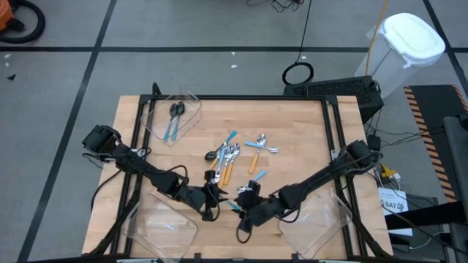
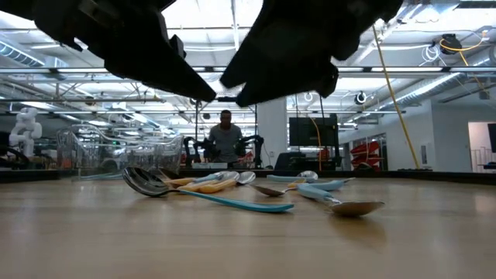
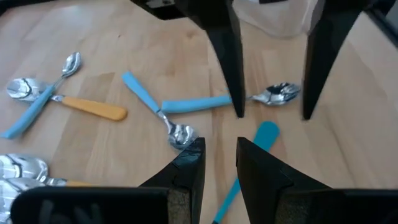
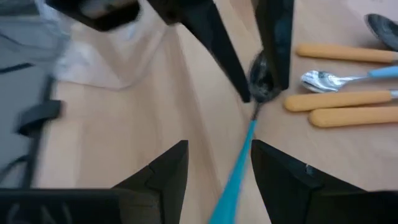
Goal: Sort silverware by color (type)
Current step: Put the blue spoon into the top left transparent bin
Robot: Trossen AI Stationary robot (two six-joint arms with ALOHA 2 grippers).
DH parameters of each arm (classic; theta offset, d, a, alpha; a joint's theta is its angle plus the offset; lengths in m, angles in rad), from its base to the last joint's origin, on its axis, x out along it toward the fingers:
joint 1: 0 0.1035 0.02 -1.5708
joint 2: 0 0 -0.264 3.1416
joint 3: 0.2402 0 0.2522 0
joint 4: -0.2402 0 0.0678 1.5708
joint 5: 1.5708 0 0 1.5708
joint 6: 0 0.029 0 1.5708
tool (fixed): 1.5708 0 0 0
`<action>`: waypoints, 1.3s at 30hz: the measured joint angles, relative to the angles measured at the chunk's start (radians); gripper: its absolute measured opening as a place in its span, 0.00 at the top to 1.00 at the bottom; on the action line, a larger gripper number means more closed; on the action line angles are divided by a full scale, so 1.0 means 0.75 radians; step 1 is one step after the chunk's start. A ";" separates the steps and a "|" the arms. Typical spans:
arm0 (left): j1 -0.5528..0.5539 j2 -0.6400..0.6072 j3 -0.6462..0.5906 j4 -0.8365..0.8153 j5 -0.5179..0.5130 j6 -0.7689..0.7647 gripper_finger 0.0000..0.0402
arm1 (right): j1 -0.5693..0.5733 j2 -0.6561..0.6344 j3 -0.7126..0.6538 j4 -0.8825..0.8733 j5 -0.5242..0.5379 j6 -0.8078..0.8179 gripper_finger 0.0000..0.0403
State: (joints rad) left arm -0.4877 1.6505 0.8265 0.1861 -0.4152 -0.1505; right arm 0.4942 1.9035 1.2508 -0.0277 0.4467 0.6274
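A spoon with a dark bowl [image 4: 261, 81] and a long light-blue handle [image 4: 239, 168] lies flat on the table near its front edge [image 1: 234, 207], [image 2: 232, 203]. My left gripper [image 1: 213, 203], [image 3: 221, 152] hovers over the bowl end, fingers a little apart. My right gripper [image 1: 246, 212], [image 4: 219, 146] hovers over the handle end, fingers partly open. The low view shows both grippers above the spoon, clear of it. Several more spoons with blue or orange handles lie heaped at the table's middle [image 1: 228, 157].
A clear bin at the far left [image 1: 191, 109] holds two dark-bowled, blue-handled spoons [image 1: 174, 120]. More clear bins sit at the near left [image 1: 164, 226] and near right [image 1: 314, 230]. A person stands in the room beyond the table [image 2: 225, 136].
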 joint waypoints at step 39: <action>0.074 -0.177 0.001 -0.289 -0.054 0.012 0.77 | -0.096 0.379 0.159 -0.009 0.124 -0.186 0.84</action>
State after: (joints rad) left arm -0.4325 1.5174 0.8268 -0.0307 -0.4557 -0.1418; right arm 0.4220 2.1876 1.3697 -0.0345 0.5399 0.4876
